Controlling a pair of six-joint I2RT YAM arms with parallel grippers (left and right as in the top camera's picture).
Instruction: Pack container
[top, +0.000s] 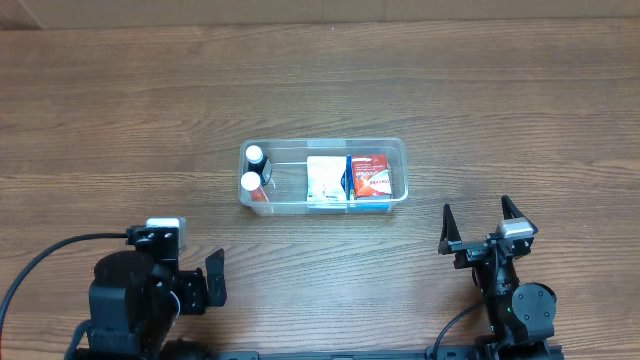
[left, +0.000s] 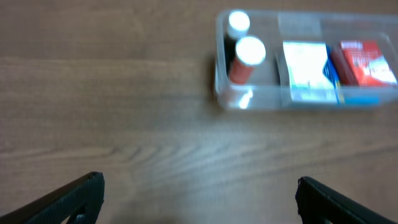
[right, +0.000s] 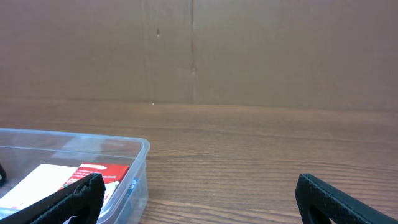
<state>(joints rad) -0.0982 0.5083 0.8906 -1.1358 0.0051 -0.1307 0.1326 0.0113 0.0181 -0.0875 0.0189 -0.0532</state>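
The clear plastic container sits mid-table. Inside are two small white-capped bottles at its left end, a white packet in the middle and a red packet at its right end. The container also shows in the left wrist view and in the right wrist view. My left gripper is open and empty near the front left, well short of the container. My right gripper is open and empty at the front right, to the right of the container.
The wooden table runs all round the container. A brown board wall stands behind the table's far edge in the right wrist view. A black cable curls at the front left by the left arm's base.
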